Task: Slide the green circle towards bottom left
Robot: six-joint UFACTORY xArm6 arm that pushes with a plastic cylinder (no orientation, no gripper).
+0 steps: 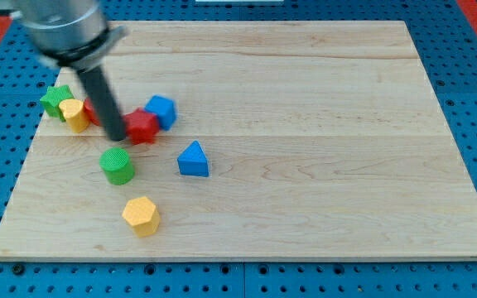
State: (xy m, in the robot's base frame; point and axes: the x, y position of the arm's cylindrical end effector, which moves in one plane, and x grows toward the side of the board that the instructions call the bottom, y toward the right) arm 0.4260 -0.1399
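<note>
The green circle [118,165] is a short green cylinder on the wooden board [305,124], in the view's left half, below the middle. My tip [118,136] ends just above it toward the view's top, a small gap away. The dark rod slants up to the view's top left. A red block [143,126] sits right beside the tip on its right.
A blue block [162,110] touches the red one. A blue triangle [193,159] lies right of the green circle. A yellow hexagon block [141,215] lies below it. At the left edge sit a green block [55,99], a yellow block [74,114] and a partly hidden red piece [92,112].
</note>
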